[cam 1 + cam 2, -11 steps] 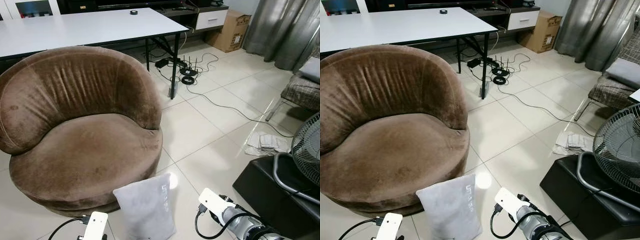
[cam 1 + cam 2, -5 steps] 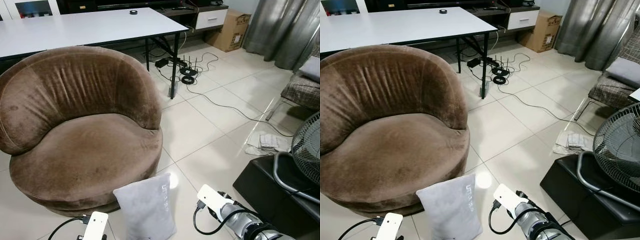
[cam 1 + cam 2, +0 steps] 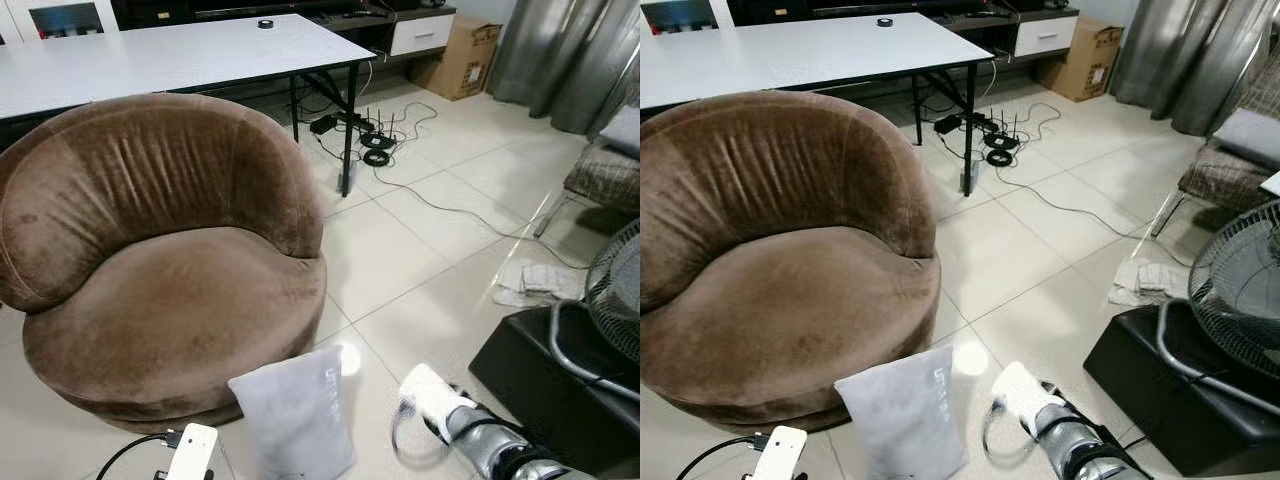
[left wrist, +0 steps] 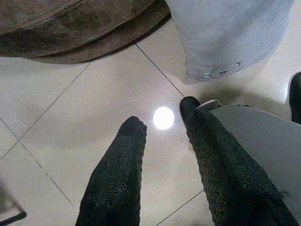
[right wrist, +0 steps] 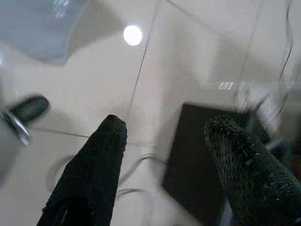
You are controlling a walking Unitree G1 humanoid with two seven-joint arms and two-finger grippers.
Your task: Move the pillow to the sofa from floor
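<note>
Grey pillow (image 3: 292,412) is seen upright on the tiled floor (image 3: 400,250), leaned against the front of the brown round sofa (image 3: 160,290); sofa seat holds nothing; left gripper (image 4: 162,120) is held parted above floor near pillow; right gripper (image 5: 162,129) likewise parted, empty.

You are looking at a matt grey cloth pillow (image 3: 293,417) leaning against the brown velvety sofa (image 3: 160,260), both standing on glossy tile floor (image 3: 420,230) that is reflecting light.
</note>
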